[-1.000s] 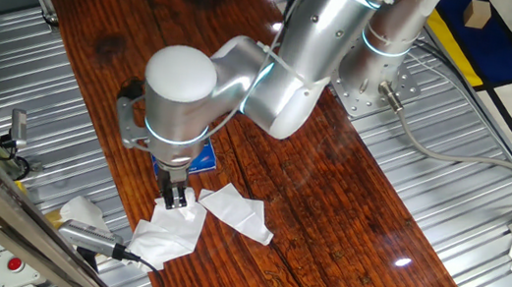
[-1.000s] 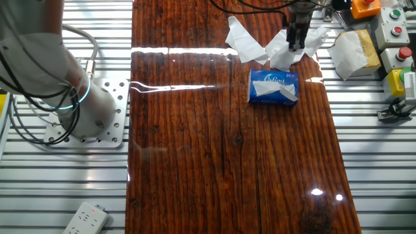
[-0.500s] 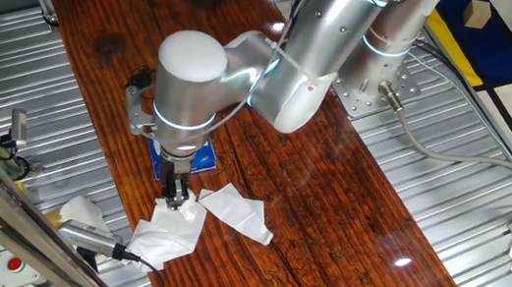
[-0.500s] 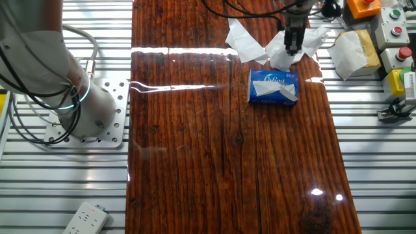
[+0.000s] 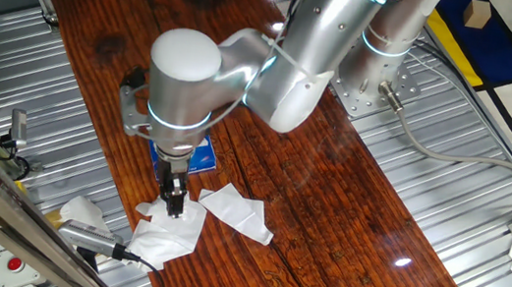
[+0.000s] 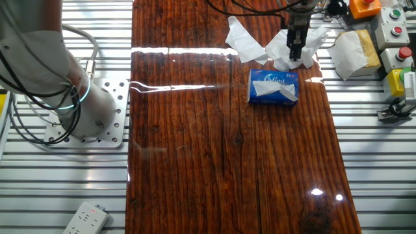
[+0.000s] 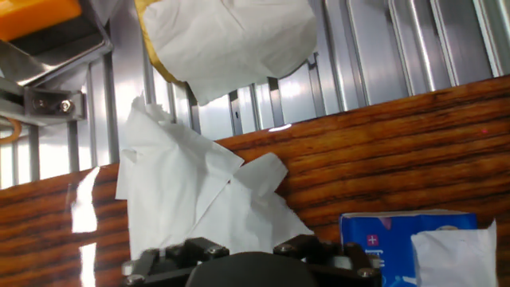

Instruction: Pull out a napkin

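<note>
Near a long edge of the dark red-brown wooden tabletop (image 6: 214,130), where it meets the ribbed metal frame, the silver arm's black two-finger gripper (image 6: 296,53) points straight down onto the thin, wrinkled white paper napkin (image 6: 281,52). Its fingers stand apart with the sheet below their tips; they appear to have let go of the paper, though neither fixed view shows the gap itself cleanly. The napkin (image 5: 168,233) lies crumpled at that long edge, partly over the metal slats in the hand view (image 7: 191,191), just beyond the small blue rectangular tissue pack with white lettering (image 6: 273,87). A fresh white tuft stands in the pack's opening (image 7: 450,255), which suggests the released sheet has already left the pack and that its successor was drawn up behind it. Beside the napkin, farther from the long edge, rests a flat white tissue with pointed corners (image 6: 244,40), lying apart from the gripper. A crumpled white wad over a yellow object (image 6: 354,51) sits off the wood on the frame. The open gripper has released the sheet away from the pack.
</note>
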Robot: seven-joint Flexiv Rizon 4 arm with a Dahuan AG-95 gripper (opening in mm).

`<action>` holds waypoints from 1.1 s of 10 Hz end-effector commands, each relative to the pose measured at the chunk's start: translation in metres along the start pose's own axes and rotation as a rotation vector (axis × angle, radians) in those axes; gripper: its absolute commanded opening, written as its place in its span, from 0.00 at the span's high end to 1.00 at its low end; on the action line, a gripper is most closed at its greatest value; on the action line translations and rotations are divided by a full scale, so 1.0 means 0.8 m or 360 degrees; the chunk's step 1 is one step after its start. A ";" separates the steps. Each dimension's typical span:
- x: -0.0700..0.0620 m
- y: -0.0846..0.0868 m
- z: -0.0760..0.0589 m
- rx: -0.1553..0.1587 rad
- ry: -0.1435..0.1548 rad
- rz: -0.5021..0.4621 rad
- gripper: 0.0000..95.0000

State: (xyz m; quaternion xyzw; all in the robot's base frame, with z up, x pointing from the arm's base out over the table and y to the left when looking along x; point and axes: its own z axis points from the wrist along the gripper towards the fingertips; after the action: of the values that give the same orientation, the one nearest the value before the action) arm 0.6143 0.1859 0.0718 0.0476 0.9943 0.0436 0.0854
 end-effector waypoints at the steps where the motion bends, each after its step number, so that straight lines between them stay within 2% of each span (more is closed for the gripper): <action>1: -0.010 -0.010 -0.023 0.0121 0.0089 -0.0222 0.20; 2: -0.013 -0.018 -0.029 0.0149 0.0102 -0.0268 0.20; 3: -0.017 -0.033 -0.038 0.0150 0.0107 -0.0315 0.20; 5: -0.021 -0.061 -0.051 0.0154 0.0109 -0.0352 0.60; 6: -0.021 -0.073 -0.057 0.0155 0.0120 -0.0356 0.60; 7: -0.022 -0.085 -0.062 0.0151 0.0124 -0.0358 0.80; 8: -0.021 -0.095 -0.067 0.0150 0.0129 -0.0351 0.80; 9: -0.019 -0.104 -0.070 0.0147 0.0138 -0.0343 1.00; 11: -0.011 -0.112 -0.074 0.0145 0.0136 -0.0307 1.00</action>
State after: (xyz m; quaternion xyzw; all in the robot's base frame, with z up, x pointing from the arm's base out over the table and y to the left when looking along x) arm 0.6046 0.0904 0.1229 -0.0463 0.9980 -0.0084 0.0429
